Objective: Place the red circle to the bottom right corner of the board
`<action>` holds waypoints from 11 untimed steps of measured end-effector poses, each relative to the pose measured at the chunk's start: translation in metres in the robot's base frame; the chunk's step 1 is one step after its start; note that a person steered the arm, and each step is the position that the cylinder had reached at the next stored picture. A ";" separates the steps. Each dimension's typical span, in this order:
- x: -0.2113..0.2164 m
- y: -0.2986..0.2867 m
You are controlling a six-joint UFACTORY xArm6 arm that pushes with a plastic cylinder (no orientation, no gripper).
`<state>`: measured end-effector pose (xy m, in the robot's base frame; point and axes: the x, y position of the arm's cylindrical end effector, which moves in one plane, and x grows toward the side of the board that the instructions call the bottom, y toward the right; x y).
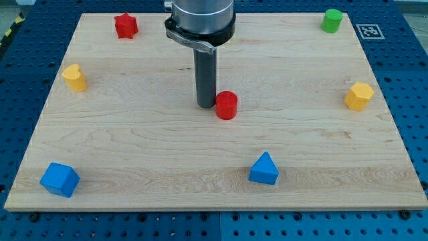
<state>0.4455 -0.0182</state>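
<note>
Camera view, single entry. Item of the task: red circle [227, 105], a short red cylinder standing near the middle of the counter [134, 161], slightly toward the frame's upper half. My tip [206, 106] stands just to its left, touching or all but touching its side; the exact contact cannot be told. Jaws: none fitted; the arm ends in a plain dark rod, so nothing is grasped, and the circle sits free on the wood.

Destination: lower right corner of the frame, well apart from the circle.

Other stock: blue triangular block [264, 169] at lower centre-right; blue cube [59, 179] lower left; yellow block [75, 77] at left; yellow hexagonal block [358, 96] at right; red star [125, 26] upper left; green cylinder [331, 21] upper right.

Hazards, as judged:
- Tip lies left of the circle, not upper left; a straight push likely sends it rightward toward the yellow hexagonal block, not the corner.
- Round side may slip off the tip if the push is off-centre.
- Diagonal route passes near the blue triangular block; a graze would deflect the circle.
- Overshoot could carry it off the counter's edge.
</note>
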 end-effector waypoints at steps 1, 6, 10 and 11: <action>0.000 0.010; 0.019 0.093; 0.039 0.119; 0.043 0.135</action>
<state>0.4883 0.1166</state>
